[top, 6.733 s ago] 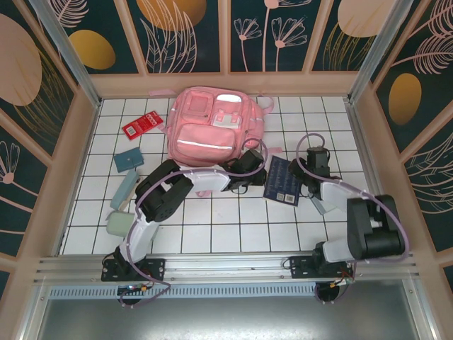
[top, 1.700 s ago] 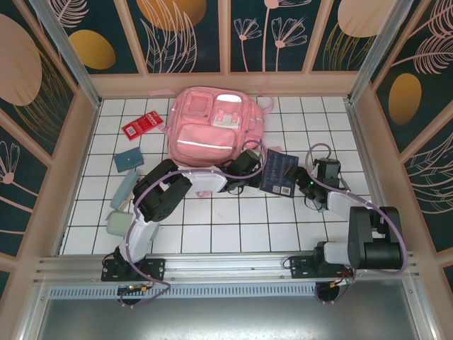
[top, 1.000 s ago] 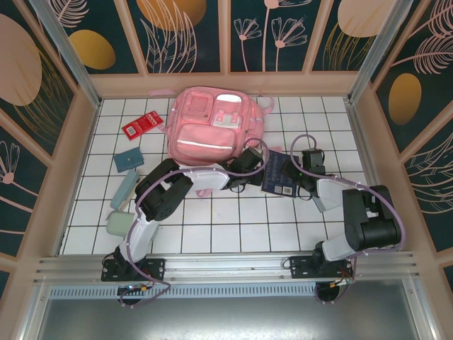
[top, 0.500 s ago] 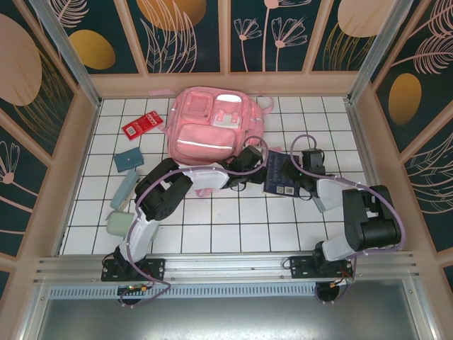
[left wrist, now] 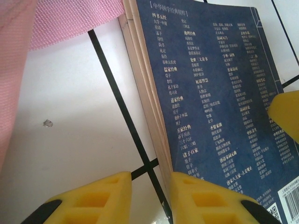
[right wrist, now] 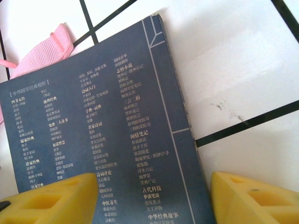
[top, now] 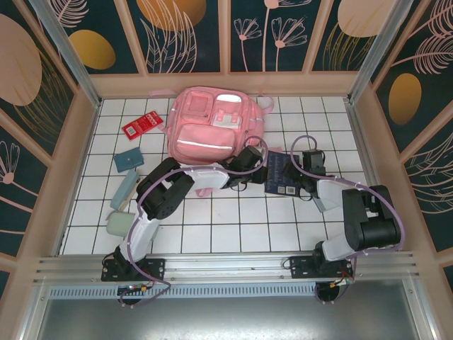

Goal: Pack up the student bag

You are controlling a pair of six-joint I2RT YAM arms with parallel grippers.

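The white-tiled surface (top: 212, 219) lies inside dark floral walls (top: 184, 35). The left tool (left wrist: 150, 179) stands narrow astride the edge of the dark blue book (left wrist: 219, 93), and I cannot tell if it grips. The right tool (right wrist: 154, 179) is wide over it.

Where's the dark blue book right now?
In the top view, the dark blue book sits right of centre, between the left claw and right claw, beside the student bag.

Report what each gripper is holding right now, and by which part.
Cannot be told for sure. The left gripper straddles the page edge of the blue book, the right gripper the opposite edge, jaws apart; neither clamp is clearly firm.
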